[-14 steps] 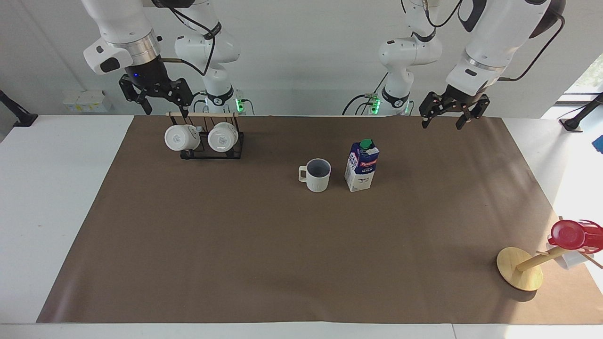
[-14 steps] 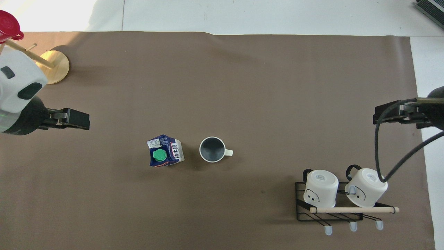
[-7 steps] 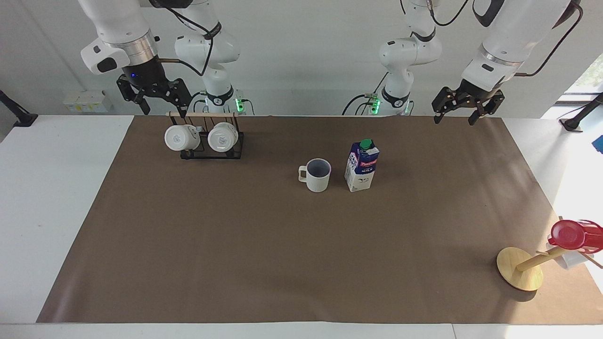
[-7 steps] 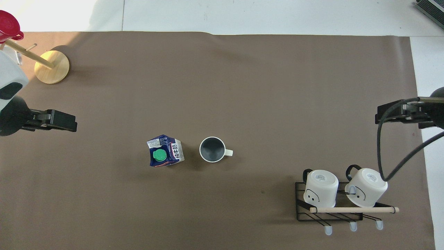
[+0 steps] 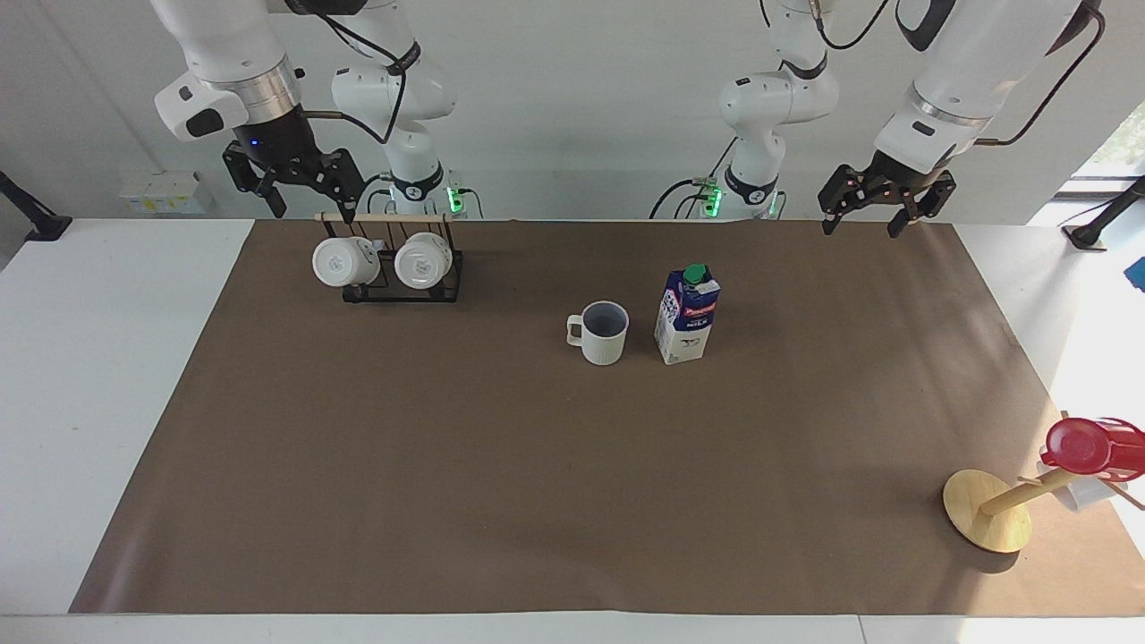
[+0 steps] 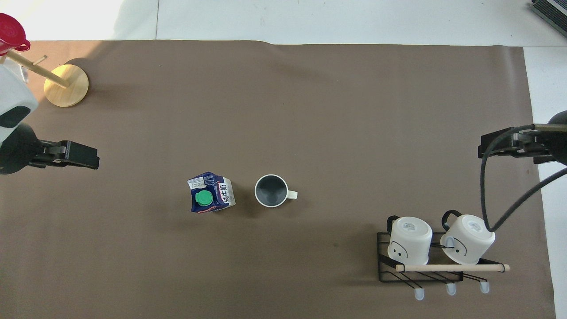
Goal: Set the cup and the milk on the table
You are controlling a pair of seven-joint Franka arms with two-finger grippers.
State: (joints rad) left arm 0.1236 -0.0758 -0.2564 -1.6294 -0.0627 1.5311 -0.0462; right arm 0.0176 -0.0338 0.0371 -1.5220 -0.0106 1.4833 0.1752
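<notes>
On the brown sheet of the table [image 5: 134,358], one cup [image 5: 604,332] and one milk [image 5: 686,314] are standing upright just beside each other; two white mugs [image 5: 345,261] are hanging on a rack [image 5: 402,291]. Both arms are hanging raised, left gripper [image 5: 875,217] and right gripper [image 5: 304,195] spread open, holding nothing.

The cup [image 5: 605,332], a small cream-white mug with a grey-blue inside, stands upright and empty on the brown sheet of the counter [image 5: 107,376], its handle toward the right arm's end. Just beside it, apart, the milk [image 5: 686,314] stands upright: a tall blue-and-white carton with green cap.
</notes>
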